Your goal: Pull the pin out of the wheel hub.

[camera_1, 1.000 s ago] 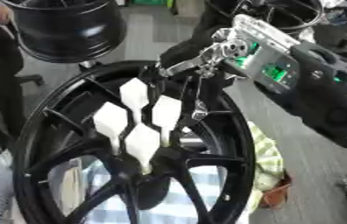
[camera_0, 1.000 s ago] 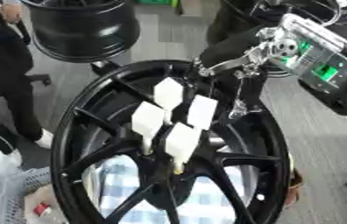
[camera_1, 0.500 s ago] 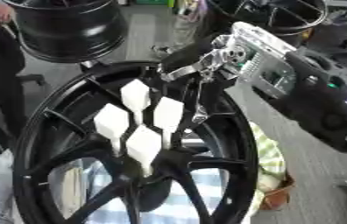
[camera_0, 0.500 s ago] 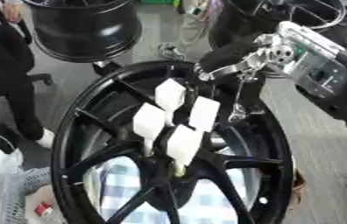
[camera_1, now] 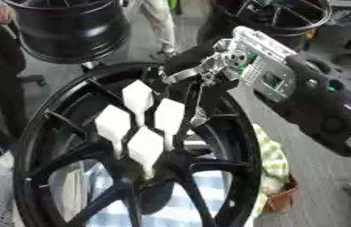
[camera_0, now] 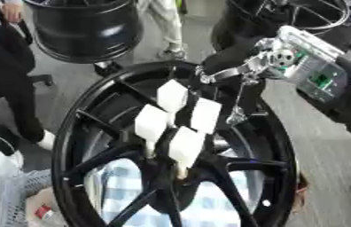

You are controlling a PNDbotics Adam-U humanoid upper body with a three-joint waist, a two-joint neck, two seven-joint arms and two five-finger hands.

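The black wheel hub fills the middle of both views, lying roughly flat with its spokes running in to a centre at about 6 o'clock of the picture. Four white, flat-headed pins stand in a tight cluster over that centre: one pin at the cluster's 12 o'clock, a second pin at 3 o'clock, a third pin at 9 o'clock and a fourth pin at 6 o'clock, each on a thin stem going down into the hub. They stand upright with heads clear of the spokes, probably so that fingers can close on a head and draw it straight up. The right hand comes in from 2 o'clock and hangs over the rim at about 1 o'clock of the cluster, near the top pin but not touching it; its silver fingers look part-curled, and one long thin finger points down towards the spokes. It holds nothing I can see, though whether the fingers count as open or closed I cannot tell. The left hand shows in neither view. No brand, label or writing can be read; a green panel on the forearm carries nothing legible.
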